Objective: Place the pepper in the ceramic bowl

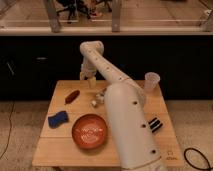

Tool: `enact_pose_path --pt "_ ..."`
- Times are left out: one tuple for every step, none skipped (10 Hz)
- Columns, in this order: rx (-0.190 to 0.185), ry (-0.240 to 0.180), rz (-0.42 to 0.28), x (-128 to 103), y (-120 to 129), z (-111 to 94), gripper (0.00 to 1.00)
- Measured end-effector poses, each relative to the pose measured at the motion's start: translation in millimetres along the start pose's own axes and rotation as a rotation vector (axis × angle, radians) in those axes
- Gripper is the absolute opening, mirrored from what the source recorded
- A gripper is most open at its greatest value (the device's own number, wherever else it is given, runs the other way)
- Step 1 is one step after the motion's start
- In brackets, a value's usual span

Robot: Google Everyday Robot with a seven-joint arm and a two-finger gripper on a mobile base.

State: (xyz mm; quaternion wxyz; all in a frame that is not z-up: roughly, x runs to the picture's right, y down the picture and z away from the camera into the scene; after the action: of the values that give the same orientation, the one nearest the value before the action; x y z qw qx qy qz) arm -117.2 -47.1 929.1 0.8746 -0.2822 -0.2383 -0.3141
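Pepper [72,96] is the thing to fetch, yet the gripper [88,80] has no hold of it. Its jaws stand wide apart and empty, hanging well beyond the ceramic bowl [90,131], over the far side of the table [55,150]. Near the claw, the pepper lies flat on the wood, beyond the bowl and a little to its left, apart from everything else. Some small pale clutter [97,99] also sits beyond the bowl, nearly straight behind it. A blue sponge [58,119] lies just left of the bowl; a plastic cup [151,81] stands far beyond it and to its right. By its look the pepper is light, smooth-skinned and probably slippery, firm enough for a modest squeeze. The best hold seems to be across its narrow middle, jaws crosswise to its length — the tapered ends could squirt free
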Motion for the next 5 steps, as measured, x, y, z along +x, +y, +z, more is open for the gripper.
enact_pose_path --pt "-0.005 -0.012 -0.005 -1.6 -2.6 5.0 0.80" --pt "-0.009 -0.021 -0.008 -2.6 -4.2 8.5 0.80" --pt "-0.013 -0.031 -0.009 -2.6 -5.6 12.8 0.80" --pt "-0.018 -0.040 -0.007 -1.7 -6.1 17.3 0.80" --pt "-0.023 -0.048 -0.008 -3.2 -8.4 22.1 0.80"
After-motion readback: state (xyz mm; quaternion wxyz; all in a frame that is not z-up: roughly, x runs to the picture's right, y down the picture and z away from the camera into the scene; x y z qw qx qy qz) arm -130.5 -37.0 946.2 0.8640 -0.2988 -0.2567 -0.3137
